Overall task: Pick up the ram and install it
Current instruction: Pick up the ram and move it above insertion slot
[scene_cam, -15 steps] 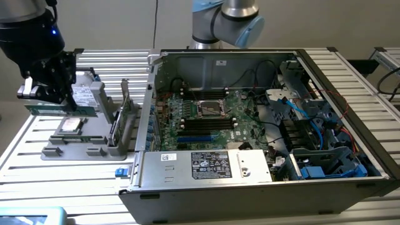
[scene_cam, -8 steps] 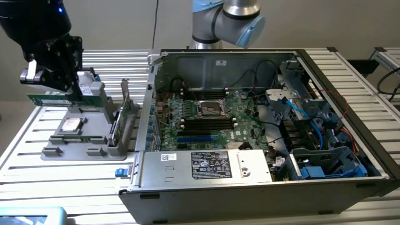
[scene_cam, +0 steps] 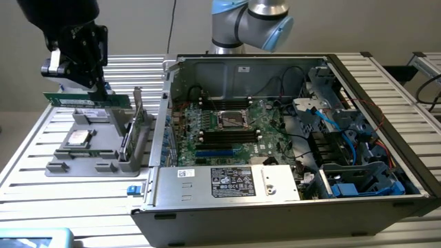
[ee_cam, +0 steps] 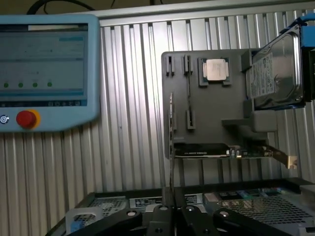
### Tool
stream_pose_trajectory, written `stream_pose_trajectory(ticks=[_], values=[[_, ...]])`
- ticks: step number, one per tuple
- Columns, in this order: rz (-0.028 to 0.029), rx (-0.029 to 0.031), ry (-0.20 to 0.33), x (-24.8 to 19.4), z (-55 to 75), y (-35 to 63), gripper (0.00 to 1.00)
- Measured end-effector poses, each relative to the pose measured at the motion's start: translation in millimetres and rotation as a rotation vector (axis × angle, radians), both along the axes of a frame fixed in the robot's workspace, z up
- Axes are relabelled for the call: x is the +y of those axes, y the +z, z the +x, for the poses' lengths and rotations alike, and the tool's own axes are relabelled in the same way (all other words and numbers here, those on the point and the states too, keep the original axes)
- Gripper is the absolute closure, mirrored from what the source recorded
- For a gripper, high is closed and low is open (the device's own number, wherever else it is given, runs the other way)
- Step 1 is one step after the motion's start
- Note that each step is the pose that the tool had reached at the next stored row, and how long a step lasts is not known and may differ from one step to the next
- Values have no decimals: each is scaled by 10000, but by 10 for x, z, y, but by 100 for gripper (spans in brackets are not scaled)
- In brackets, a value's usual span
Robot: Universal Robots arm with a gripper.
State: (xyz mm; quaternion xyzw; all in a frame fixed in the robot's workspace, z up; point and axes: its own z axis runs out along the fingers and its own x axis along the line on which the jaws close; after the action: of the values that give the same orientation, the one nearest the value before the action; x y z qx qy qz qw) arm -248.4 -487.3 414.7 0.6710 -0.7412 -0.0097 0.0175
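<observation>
Claw (scene_cam: 98, 93) pressed together on the ram (scene_cam: 69, 98): we pinch the green stick by its upper edge and hold it level well above the grey holder (scene_cam: 82, 157), on the surface (scene_cam: 28, 155) at the exterior view's left. We judge the pick-up done and the carry in hand. Installing calls, we think, for crossing to the open computer case (scene_cam: 289, 212), lining the stick up with a memory slot (scene_cam: 227, 135) and pressing straight down. Our wrist points downward, well apart from the case.
</observation>
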Motion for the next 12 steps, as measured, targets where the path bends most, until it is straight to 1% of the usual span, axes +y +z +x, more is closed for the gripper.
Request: stream_pose_trajectory(ticks=[12], values=[[2, 1, 9, 0, 548, 11, 88]])
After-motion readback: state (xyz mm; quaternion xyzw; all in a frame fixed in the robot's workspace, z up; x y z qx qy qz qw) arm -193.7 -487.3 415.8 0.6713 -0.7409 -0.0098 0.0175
